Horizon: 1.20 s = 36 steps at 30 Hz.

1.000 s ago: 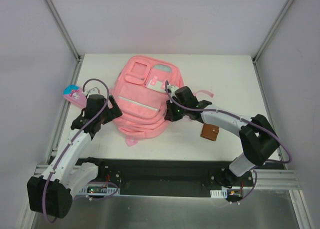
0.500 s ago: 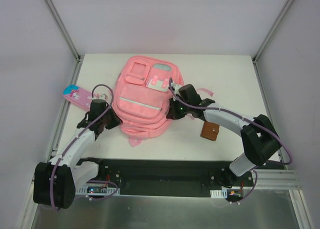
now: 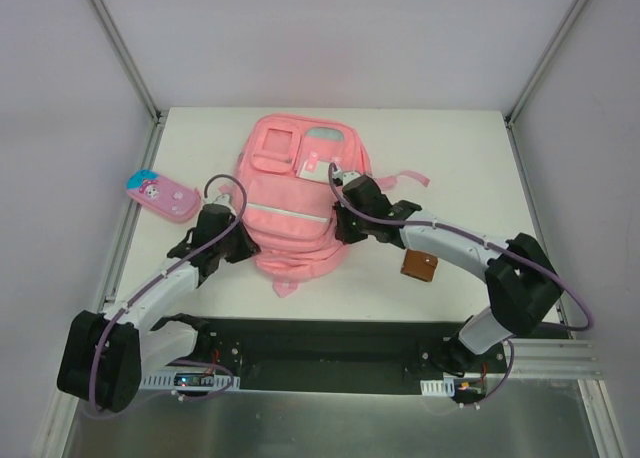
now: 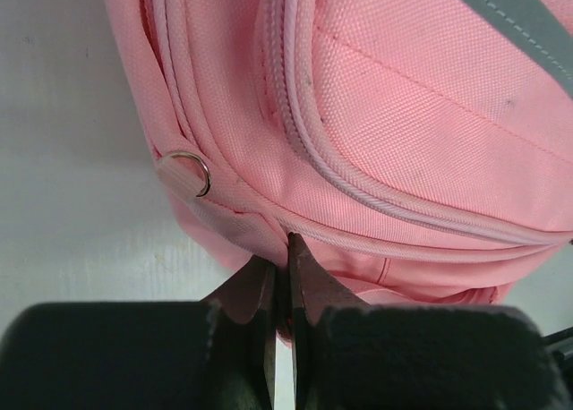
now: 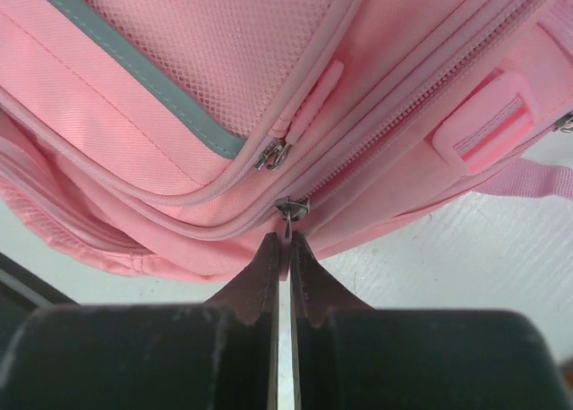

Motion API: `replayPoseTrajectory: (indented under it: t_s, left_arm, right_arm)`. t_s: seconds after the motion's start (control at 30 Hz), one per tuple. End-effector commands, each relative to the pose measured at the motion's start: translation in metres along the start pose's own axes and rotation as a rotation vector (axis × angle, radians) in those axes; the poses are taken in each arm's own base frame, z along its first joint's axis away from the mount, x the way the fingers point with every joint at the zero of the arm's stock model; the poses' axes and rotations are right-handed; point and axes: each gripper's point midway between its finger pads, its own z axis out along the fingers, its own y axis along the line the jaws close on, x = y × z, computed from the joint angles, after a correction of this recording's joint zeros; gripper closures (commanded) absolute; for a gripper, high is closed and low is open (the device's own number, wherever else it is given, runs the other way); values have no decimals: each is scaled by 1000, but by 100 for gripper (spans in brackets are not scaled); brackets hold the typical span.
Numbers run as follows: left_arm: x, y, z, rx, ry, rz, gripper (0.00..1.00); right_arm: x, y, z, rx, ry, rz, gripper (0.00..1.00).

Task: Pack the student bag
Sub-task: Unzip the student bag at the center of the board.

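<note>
Pink woven cloth makes up the large, soft student bag [image 3: 295, 193], which lies flat on the white table [image 3: 470, 158] between the two end effectors and touches both. I judge it light and limp. It should sag, fold and slide on the smooth top rather than keep its shape, so any pull on a zip needs a counter-hold on the far side. The firm places to take are the piped seams, the small silver metal zip pull [image 5: 291, 207], and the silver metal ring [image 4: 188, 170] just up and left of the left gripper [image 4: 285, 249]. That gripper's fingers are pressed together on a thin fold of the side seam directly ahead of its tips. The right gripper [image 5: 286, 240] is likewise pinched narrow, with the zip pull's tab caught between its tips. How much cloth the left one really has is hard to tell, since the fingers cover the contact. The bag's inside, its back and most of its straps are hidden. The small pink cartoon-printed pencil case [image 3: 160, 194] lies well off to the left gripper's outer side. A small brown pouch-like thing [image 3: 421, 266] sits to the right of the right gripper, too small to identify.
</note>
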Motion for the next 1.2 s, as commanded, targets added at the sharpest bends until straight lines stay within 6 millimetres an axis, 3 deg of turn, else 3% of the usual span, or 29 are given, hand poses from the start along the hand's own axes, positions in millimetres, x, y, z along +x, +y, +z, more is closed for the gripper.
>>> replayPoseTrajectory:
  t_s: [0.0,0.03,0.13,0.17,0.2,0.27,0.37,0.5,0.67,0.73,0.83,0.9,1.0,1.17]
  left_arm:
    - [-19,-77,-22,325,-66,46,100]
    - [-21,-77,-24,325,-76,65,100]
    - [-25,-76,-29,313,-101,75,100]
    - [-25,-76,-30,312,-100,76,100]
    - [-25,-76,-31,312,-105,79,100]
    - [-25,-76,-33,313,-103,88,100]
    - [-25,-77,-34,318,-105,88,100]
    - [-28,-81,-35,335,-118,97,100]
    - [-28,-84,-36,358,-125,105,100]
    - [-30,-81,-38,347,-143,103,100]
    - [-36,-74,-42,306,-187,107,100]
    - [-37,-74,-44,307,-194,110,100]
    - [-33,-75,-41,311,-171,105,100]
    - [-35,-77,-40,320,-176,90,100]
  right_arm:
    - [15,65,-7,-190,66,-39,99]
    - [27,57,-5,-158,94,-48,99]
    - [35,26,-9,-27,120,-163,99]
    - [25,18,-12,29,117,-206,99]
    - [22,4,-16,85,127,-296,99]
    - [22,-3,-24,102,144,-357,99]
    - [19,16,-31,-13,139,-397,99]
    - [27,59,-39,-181,163,-372,99]
    - [50,89,-39,-272,293,-360,100]
    - [56,79,-38,-210,332,-383,99]
    - [57,34,-36,-39,343,-452,99]
    - [58,35,-41,-112,358,-444,99]
    - [61,56,-47,-207,370,-472,99]
    - [55,106,-34,-326,319,-392,99]
